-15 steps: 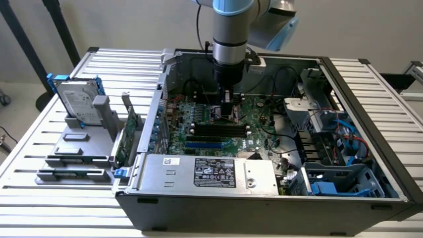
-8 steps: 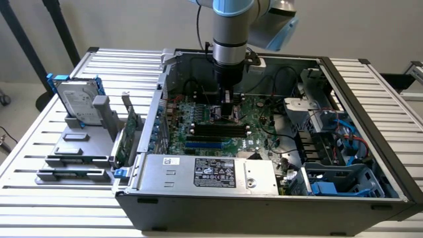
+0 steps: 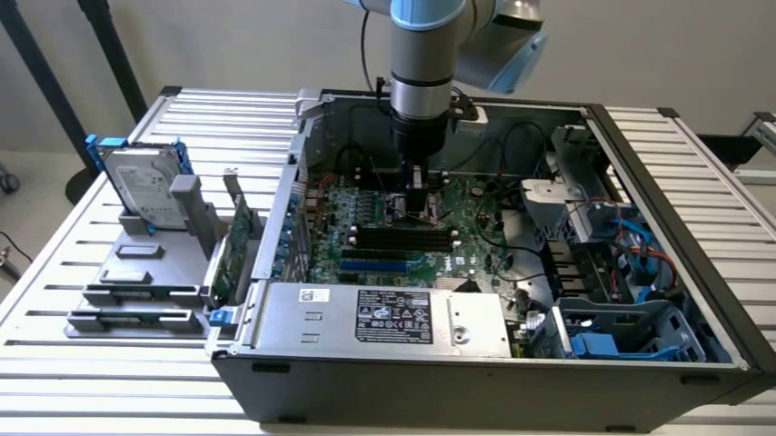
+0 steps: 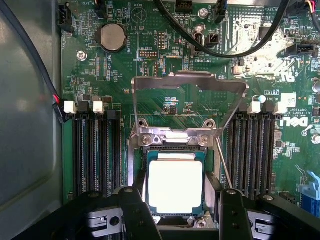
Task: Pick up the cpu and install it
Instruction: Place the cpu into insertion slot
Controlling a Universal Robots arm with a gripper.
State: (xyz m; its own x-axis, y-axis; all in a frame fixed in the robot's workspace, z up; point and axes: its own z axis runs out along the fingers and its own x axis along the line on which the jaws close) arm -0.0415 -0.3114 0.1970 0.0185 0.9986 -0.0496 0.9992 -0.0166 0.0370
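- Station: a computer case (image 3: 485,381) lies open on its side on a slatted table (image 3: 49,309). The arm (image 3: 422,54) reaches straight down into it, over the middle of the circuit board (image 4: 100,85).
- Pincer (image 4: 182,200): it stands wide and astride the cpu (image 4: 175,186), one black side along each of two opposite edges of it. Whether it clamps the cpu or stands just free of it, I cannot tell.
- Location of the cpu: in or just over the socket (image 4: 172,149) near the centre of the circuit board. It lies between the two banks of memory slots (image 4: 95,150) and below the raised hold-down frame (image 4: 190,79).
- Step in hand, as I judge it: seating the cpu in the socket.
- Good practice for this step:
  - Keep the cpu flat and square to the socket walls, with no tilt at any corner.
  - Allow it to settle under its own weight; no pressing and no sideways drag, since the contacts beneath bend easily.
  - Keep clear of the hold-down frame and the thin lever (image 4: 223,165) beside the socket.
  - Confirm an even margin on all sides.
- Condition of the cpu:
  - Small, flat and square, with a bright, pale metal top that glares under the light.
  - A thin green rim shows around the metal.
  - It appears level and centred; I see no mark or damage on it.
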